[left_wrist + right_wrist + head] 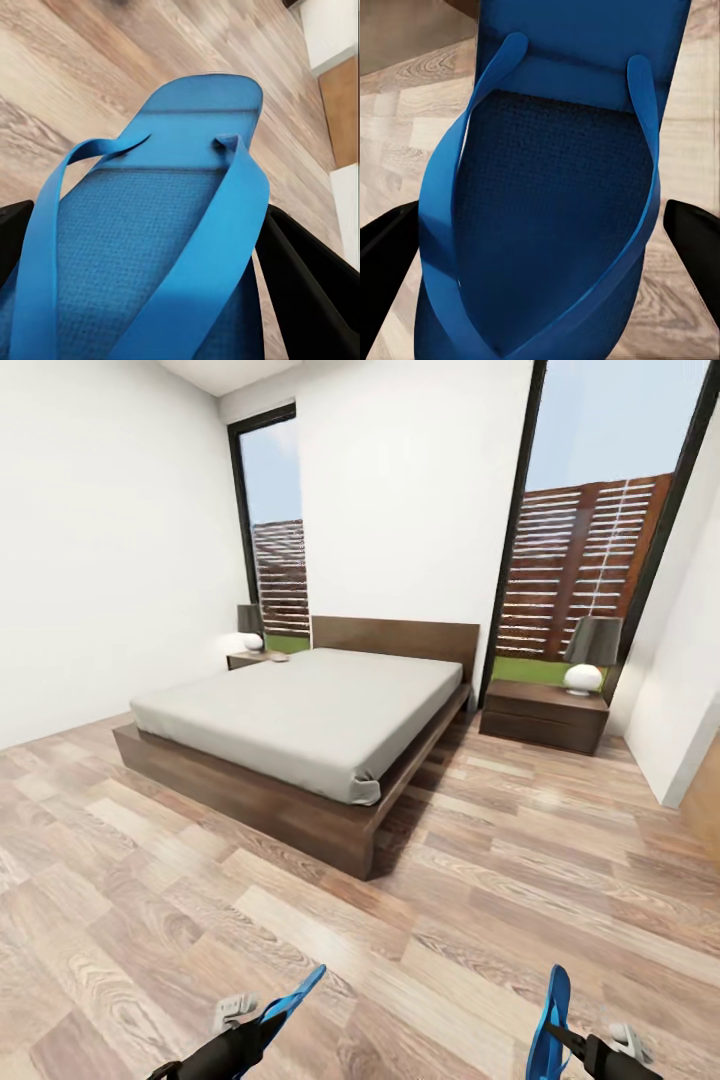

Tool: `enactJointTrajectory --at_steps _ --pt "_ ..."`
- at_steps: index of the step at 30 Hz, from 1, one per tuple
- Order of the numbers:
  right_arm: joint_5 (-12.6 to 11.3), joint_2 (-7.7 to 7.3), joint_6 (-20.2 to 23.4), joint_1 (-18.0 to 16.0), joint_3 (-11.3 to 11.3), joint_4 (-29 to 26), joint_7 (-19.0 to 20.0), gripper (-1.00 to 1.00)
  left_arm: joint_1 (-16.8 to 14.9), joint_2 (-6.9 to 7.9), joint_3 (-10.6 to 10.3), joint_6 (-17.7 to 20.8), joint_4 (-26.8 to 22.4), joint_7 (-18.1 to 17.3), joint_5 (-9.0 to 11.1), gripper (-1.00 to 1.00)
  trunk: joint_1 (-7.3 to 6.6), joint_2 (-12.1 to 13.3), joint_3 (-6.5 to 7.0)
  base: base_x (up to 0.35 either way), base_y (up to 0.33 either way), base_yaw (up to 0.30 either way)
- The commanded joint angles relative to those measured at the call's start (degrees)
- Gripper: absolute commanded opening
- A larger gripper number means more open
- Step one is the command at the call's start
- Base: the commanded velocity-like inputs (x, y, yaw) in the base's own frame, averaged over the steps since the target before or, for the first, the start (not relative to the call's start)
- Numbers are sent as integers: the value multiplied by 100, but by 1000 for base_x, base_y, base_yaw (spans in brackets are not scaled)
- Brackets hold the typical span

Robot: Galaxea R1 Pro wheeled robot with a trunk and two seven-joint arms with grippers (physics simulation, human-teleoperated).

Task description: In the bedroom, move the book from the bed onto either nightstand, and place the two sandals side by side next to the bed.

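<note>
Nearest the head camera, at the bottom edge, the left gripper (262, 1028) holds one blue sandal (292, 1000), the sole edge-on and slanting up and away from the arm above the wood-plank floor (150, 920). From the left wrist camera that same sandal (161, 247) lies between the two dark fingers (307, 285), straps up, its heel end reaching well beyond the fingertips, so the jaws are closed on its strapped front part. Further right along the bottom edge, the right gripper (562, 1042) clamps the other sandal (550, 1025), which stands nearly upright on its edge just beside the arm. In the right wrist view this sandal (562, 210) sits between the black fingers (386, 247), its textured footbed and both straps facing the camera, the jaws pressed to its sides. Both sandals are off the floor and well apart from each other. Beyond them, the bed (300, 730) stands in the middle of the room, pale mattress on a low dark frame with the headboard against the white wall. Its far-left nightstand (250, 658) carries a lamp (250, 625), and the nightstand on the right (543, 715) carries another lamp (590, 650) before a tall window (590, 540). Both sandals are well short of the bed.
</note>
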Motion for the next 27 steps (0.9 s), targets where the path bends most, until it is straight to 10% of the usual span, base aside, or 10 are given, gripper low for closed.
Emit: enactJointTrajectory --at_steps 1,27 --pt "-30 0 61 -4 -23 0 17 -100 -2 2 3 -12 5 -15 17 -100 -1 -2 -3 0 0 -300" --pt "-30 0 61 -4 -23 0 17 -100 -2 1 3 -18 5 -12 16 -100 -1 -2 67 0 0 -300"
